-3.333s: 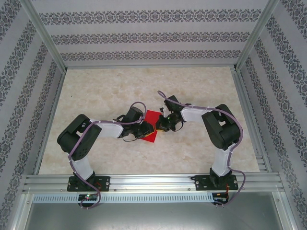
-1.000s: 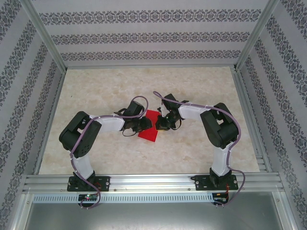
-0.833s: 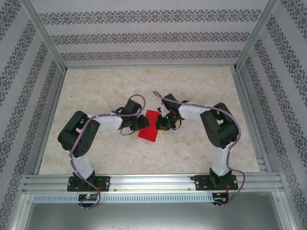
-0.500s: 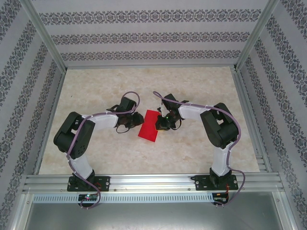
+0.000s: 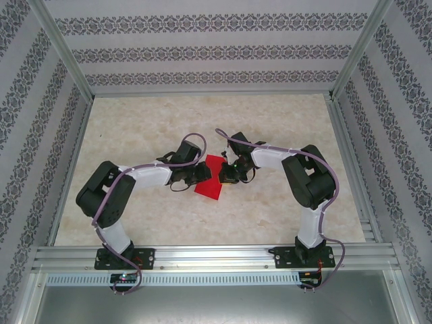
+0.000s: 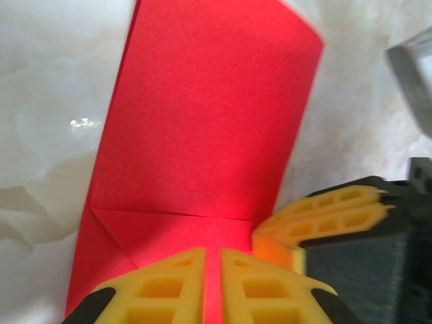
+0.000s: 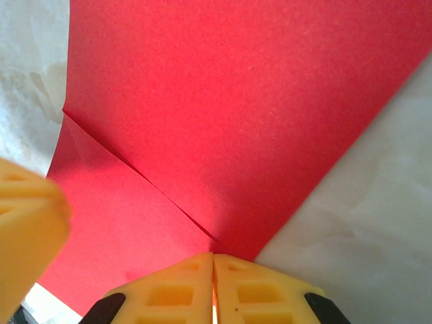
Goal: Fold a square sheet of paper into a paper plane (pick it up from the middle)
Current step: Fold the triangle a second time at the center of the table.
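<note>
Square sheet of paper (image 5: 210,179): red, partly folded, mid-worktop (image 5: 270,121) between both hands | left hand (image 6: 212,260): all but closed over its edge, grip unclear | right hand (image 7: 213,262): closed at its edge.

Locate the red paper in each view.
Top external: paper at mid-picture.
Left wrist: paper in the centre, running top to bottom.
Right wrist: paper across the top and left.
Shared landmark: the marbled table under it.
</note>
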Motion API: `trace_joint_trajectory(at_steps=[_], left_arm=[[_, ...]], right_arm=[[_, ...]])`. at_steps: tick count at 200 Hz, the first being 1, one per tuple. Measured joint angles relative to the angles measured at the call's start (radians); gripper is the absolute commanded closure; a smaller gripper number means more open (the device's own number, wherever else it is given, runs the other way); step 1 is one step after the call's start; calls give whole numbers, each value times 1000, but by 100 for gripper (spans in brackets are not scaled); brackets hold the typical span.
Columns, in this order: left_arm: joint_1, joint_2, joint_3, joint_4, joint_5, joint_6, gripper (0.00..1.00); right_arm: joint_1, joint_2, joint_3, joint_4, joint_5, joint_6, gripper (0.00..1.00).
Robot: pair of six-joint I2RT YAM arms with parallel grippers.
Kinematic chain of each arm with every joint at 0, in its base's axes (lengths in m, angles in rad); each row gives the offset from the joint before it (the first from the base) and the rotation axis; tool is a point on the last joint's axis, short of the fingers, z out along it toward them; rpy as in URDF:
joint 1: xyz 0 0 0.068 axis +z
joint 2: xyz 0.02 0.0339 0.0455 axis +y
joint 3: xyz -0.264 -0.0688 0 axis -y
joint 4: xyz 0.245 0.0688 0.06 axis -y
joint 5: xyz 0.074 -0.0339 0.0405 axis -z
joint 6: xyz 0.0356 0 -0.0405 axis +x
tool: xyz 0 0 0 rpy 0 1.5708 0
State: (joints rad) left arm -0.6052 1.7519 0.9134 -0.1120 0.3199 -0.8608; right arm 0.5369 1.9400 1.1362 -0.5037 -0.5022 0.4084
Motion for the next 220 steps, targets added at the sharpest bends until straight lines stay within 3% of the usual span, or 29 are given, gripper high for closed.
trace_joint_trajectory(at_steps=[95,138,172,220], left_arm=[[-4,40,-14,1,-19,-10,89],[-5,43,-8,-10,-24,-18,89],[-5,56,21,-52,-26,-34,91],[-7,63,43,-88,-31,-48,92]], right_arm=[[0,-14,2,-5,-3,3,87],[5,-126,-1,-39,15,31,84],[57,-221,-29,-35,33,73,88],[144,-213,-71,-26,49,150,96]])
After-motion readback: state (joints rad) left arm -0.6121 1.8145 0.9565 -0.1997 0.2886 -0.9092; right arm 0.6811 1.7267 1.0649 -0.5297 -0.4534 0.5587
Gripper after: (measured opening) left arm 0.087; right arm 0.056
